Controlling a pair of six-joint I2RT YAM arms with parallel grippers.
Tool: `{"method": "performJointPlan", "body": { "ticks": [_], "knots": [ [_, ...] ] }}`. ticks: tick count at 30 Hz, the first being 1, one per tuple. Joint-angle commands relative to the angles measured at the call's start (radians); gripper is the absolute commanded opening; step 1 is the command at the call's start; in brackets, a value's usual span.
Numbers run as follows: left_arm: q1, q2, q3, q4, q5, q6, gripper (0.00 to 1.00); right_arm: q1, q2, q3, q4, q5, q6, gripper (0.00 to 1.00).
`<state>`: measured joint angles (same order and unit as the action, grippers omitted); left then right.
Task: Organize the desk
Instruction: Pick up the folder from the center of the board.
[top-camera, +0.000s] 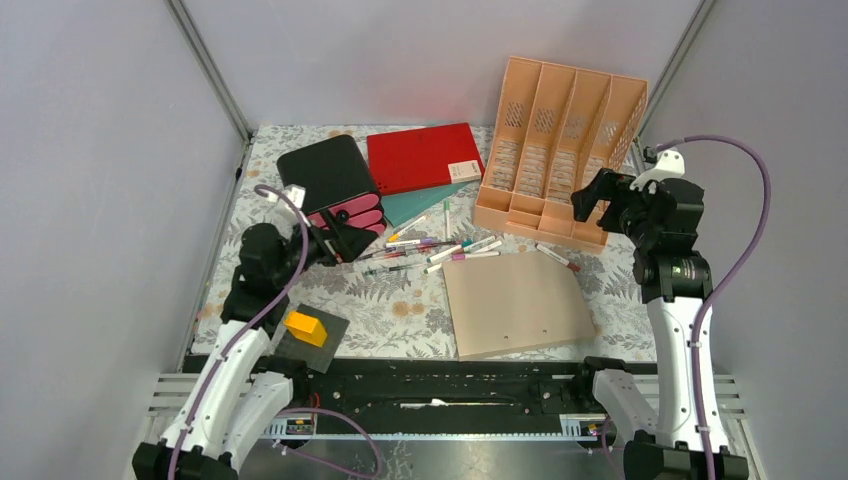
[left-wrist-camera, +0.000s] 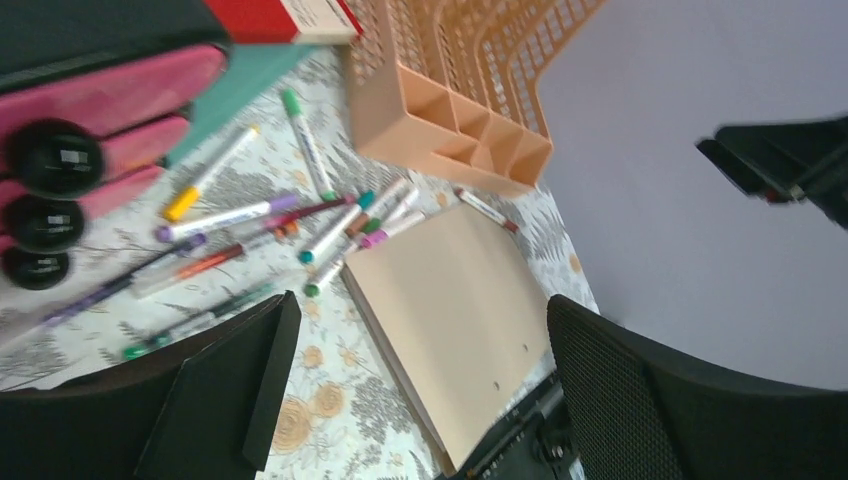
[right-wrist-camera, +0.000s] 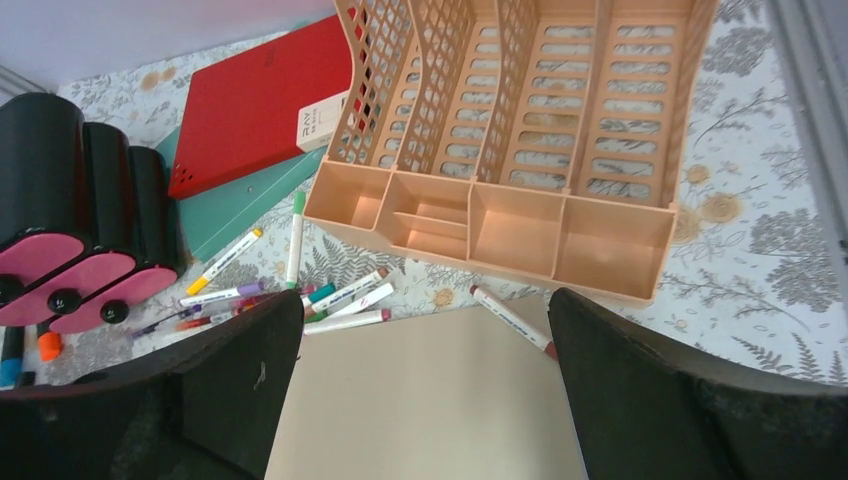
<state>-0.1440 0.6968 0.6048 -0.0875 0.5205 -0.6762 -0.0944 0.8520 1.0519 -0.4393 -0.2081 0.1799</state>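
The desk (top-camera: 400, 315) is covered by a pale fern-and-flower cloth. Several markers (top-camera: 440, 248) lie scattered at its middle, just behind a beige folder (top-camera: 515, 303). My left gripper (top-camera: 340, 240) hovers open at the left, beside the black drawer box (top-camera: 330, 180) with pink fronts. In the left wrist view the gripper (left-wrist-camera: 420, 310) holds nothing, with the markers (left-wrist-camera: 300, 225) beyond it. My right gripper (top-camera: 595, 195) hangs open above the front of the peach file rack (top-camera: 560, 140). Its wrist view shows the empty gripper (right-wrist-camera: 425, 300) over the beige folder (right-wrist-camera: 430, 400).
A red folder (top-camera: 422, 155) lies on a teal folder (top-camera: 420, 203) at the back, between the drawer box and the rack. One red-capped marker (top-camera: 557, 257) lies alone before the rack. A yellow block (top-camera: 305, 327) sits on a grey pad at the near left.
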Motion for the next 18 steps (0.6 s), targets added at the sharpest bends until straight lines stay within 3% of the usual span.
{"method": "performJointPlan", "body": {
  "ticks": [1, 7, 10, 14, 18],
  "knots": [
    [-0.110, 0.040, -0.005, 0.134, 0.055, -0.027, 0.99, -0.002, 0.041, 0.037, 0.037, -0.071, 0.042, 1.00],
    [-0.371, 0.116, -0.035, 0.226, -0.049, -0.003, 0.99, -0.002, 0.078, -0.006, 0.093, -0.207, -0.020, 1.00],
    [-0.482, 0.157, -0.048, 0.262, -0.123, 0.034, 0.99, -0.002, 0.084, -0.049, 0.106, -0.421, -0.160, 1.00],
    [-0.535, 0.210, -0.084, 0.333, -0.173, 0.055, 0.99, -0.002, 0.096, -0.120, 0.099, -0.721, -0.324, 1.00],
    [-0.535, 0.254, -0.088, 0.356, -0.209, 0.061, 0.99, 0.000, 0.138, -0.130, -0.005, -0.852, -0.491, 1.00]
  ]
}}
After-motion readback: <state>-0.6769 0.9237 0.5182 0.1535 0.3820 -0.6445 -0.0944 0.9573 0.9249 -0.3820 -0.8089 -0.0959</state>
